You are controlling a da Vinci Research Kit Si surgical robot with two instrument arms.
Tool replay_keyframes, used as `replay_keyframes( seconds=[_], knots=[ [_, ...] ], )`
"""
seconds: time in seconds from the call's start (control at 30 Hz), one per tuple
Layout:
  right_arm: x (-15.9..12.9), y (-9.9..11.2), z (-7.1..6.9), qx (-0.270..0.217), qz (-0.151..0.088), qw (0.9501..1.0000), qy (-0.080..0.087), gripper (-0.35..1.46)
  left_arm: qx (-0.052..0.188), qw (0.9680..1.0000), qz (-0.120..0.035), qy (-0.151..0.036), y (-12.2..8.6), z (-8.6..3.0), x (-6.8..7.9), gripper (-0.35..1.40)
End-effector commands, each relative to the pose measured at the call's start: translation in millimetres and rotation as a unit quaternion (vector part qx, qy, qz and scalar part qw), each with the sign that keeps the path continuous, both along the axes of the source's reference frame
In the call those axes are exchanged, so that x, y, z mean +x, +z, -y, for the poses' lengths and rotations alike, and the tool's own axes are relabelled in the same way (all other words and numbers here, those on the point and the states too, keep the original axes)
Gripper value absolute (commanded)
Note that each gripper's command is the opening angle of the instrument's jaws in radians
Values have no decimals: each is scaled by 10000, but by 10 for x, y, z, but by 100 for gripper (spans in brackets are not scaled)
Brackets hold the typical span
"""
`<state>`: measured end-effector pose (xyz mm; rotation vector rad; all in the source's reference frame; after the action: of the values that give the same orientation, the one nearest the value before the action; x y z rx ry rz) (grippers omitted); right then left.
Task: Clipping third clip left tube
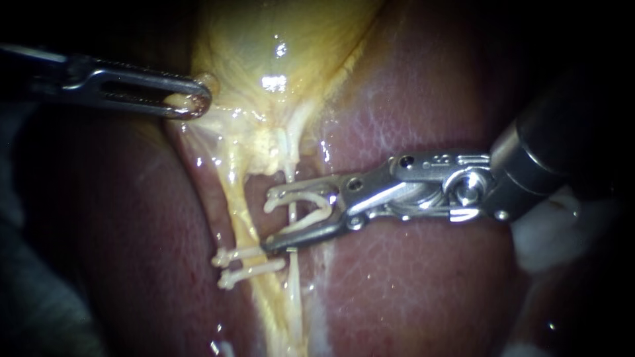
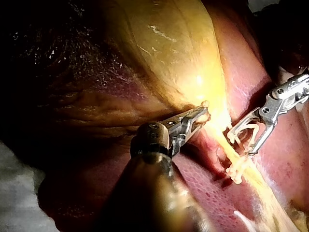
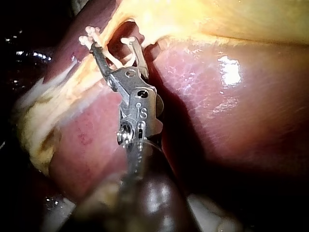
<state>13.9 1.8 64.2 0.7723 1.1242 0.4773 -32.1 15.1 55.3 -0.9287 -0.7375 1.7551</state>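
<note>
The reddish-pink, wet liver (image 1: 423, 291) fills most of the endoscope view. On it lies the yellow, glossy gallbladder (image 1: 264, 39), which becomes narrow towards the middle of the scene and passes into pale yellow tissue.

The right instrument (image 1: 266, 221) — a thick dark shaft with a silver metal hinge and two long slim jaws — comes in from the right and lies over the liver. Its jaws stand wide apart, but they are not empty. They carry a white U-shaped open clip (image 1: 297, 194), with one leg resting along each jaw. The left instrument (image 1: 192, 102), a dark shaft ending in silver jaws with a long slot, comes in from the upper left. Its jaws are clenched on the lower edge of the gallbladder, and a bit of yellow tissue shows in the slot.

The left tube (image 1: 239, 211) is the yellowish band that runs downward from the narrow end of the gallbladder. It lies just beyond the tips of the right instrument, not between them. Between the jaws stands a thin whitish strand (image 1: 290, 173), just beside the band on its right, and the open clip is around this strand. Below the lower jaw, two closed white clips (image 1: 248, 254) lie across the left tube, close together and nearly parallel — the upper one reaches the tip of the lower jaw, and I cannot tell whether they touch.
</note>
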Motion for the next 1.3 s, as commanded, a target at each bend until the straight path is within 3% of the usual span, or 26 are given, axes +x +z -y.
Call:
replay_keyframes(
  seconds=[0.03,0.33,0.5,0.7,1.0,1.3],
  knots=[
    [-1,4,-1,63,-6,10000,0,50,0,10000,-2,-2,0,0,0,-35],
    [-3,38,-3,563,-142,9983,17,50,0,10000,-2,-2,0,0,0,-35],
    [6,47,-3,762,-340,9962,-255,50,0,10000,-2,-2,-1,0,0,-35],
    [22,49,5,795,-401,9955,-337,50,0,10000,-3,-3,-1,0,0,-35],
    [46,46,11,1020,-638,9926,-160,50,1,10000,-4,-5,-1,0,-1,-35],
    [69,40,15,1345,-1017,9857,50,50,1,10000,-4,-6,-1,0,-1,-35]
  ],
)
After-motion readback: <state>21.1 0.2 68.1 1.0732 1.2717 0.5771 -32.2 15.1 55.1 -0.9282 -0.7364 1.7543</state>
